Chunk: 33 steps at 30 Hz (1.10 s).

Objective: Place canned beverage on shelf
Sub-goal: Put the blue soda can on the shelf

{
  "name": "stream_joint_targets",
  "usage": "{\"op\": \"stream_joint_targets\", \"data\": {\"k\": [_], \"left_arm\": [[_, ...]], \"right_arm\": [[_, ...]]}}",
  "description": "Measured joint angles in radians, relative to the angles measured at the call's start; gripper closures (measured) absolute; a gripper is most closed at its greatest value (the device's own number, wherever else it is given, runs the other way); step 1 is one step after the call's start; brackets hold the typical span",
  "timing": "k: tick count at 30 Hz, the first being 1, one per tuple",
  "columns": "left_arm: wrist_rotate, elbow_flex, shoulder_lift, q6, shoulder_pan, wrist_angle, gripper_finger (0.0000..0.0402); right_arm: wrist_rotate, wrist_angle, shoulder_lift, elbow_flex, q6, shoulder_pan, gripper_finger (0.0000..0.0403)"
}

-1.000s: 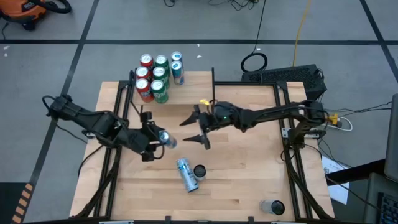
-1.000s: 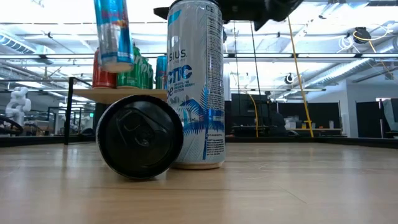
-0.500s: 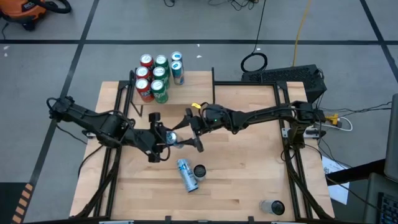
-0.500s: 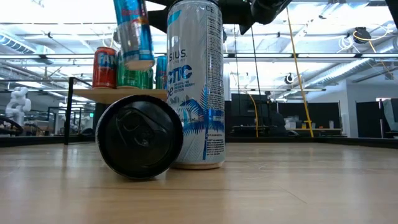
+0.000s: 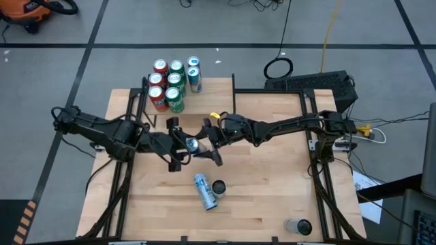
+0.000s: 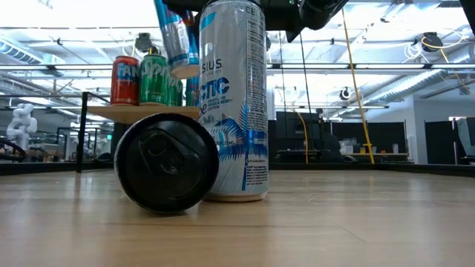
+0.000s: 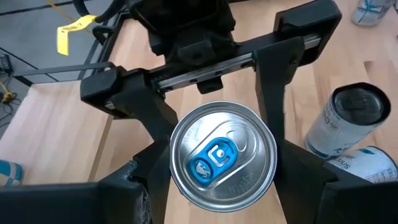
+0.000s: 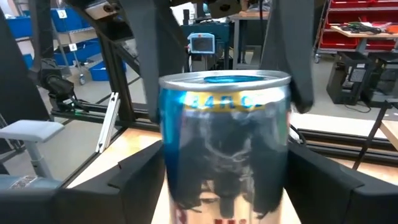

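Observation:
My left gripper (image 5: 182,144) is shut on a blue and silver can (image 5: 192,144) above the table's middle. The can's silver top with its blue tab fills the left wrist view (image 7: 222,155), and in the low view the can (image 6: 177,37) hangs tilted. My right gripper (image 5: 211,143) is open. Its fingers stand on either side of the same can (image 8: 225,149) without plainly touching it. The shelf (image 6: 141,113), a light-wood board on black uprights, stands at the table's far left. Several red, green and blue cans (image 5: 174,85) stand upright on it. My left gripper pinches the can between its two fingers, at the sides just under the top rim (image 7: 177,171). The fingers come down at a slant from the table's left. The can is lifted clear of the table and tilted, its top toward my left arm and its bottom (image 6: 185,70) hanging free.
A tall white and blue can (image 6: 234,104) stands upright on the table near the front middle. A white can with a black top (image 6: 167,163) lies on its side against it. Another can (image 5: 298,226) stands at the near right corner. Black frame rails run along the table's left and right sides.
My left gripper has carried the can toward the table's right and a little toward the far edge, and the can has tipped further. My right gripper has moved toward the table's left until its open fingers stand on either side of the can.

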Motion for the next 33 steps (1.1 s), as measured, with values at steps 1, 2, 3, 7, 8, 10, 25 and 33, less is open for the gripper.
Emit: {"op": "stream_joint_targets", "data": {"k": [1, 2, 3, 7, 8, 10, 25, 33], "left_arm": [[0.005, 0.000, 0.000, 0.000, 0.004, 0.002, 0.0189], [0.006, 0.000, 0.000, 0.000, 0.006, 0.003, 0.0189], [0.006, 0.000, 0.000, 0.000, 0.009, 0.002, 0.0189], [0.007, 0.000, 0.000, 0.000, 0.009, -0.002, 0.0189], [0.007, 0.000, 0.000, -0.001, 0.009, -0.002, 0.0188], [0.007, 0.000, 0.000, -0.008, 0.009, -0.002, 0.0181], [-0.357, -0.064, -0.289, -0.167, -0.049, -0.183, 0.0089], [-0.443, -0.290, -0.433, -0.268, -0.125, -0.141, 0.0089]], "right_arm": [[0.007, 0.001, 0.000, 0.000, 0.009, -0.002, 0.0122], [0.016, 0.005, 0.000, 0.000, 0.021, -0.004, 0.0130], [0.020, 0.008, 0.000, 0.000, 0.030, -0.005, 0.0140], [0.014, 0.014, 0.000, 0.000, 0.042, -0.013, 0.0184], [0.014, 0.015, 0.000, 0.000, 0.042, -0.014, 0.0188], [0.015, 0.017, 0.000, 0.000, 0.043, -0.016, 0.0188], [0.251, 0.357, 0.069, -0.001, -0.043, -0.142, 0.0180], [0.221, 0.461, 0.144, 0.019, -0.030, -0.256, 0.0180]]}}
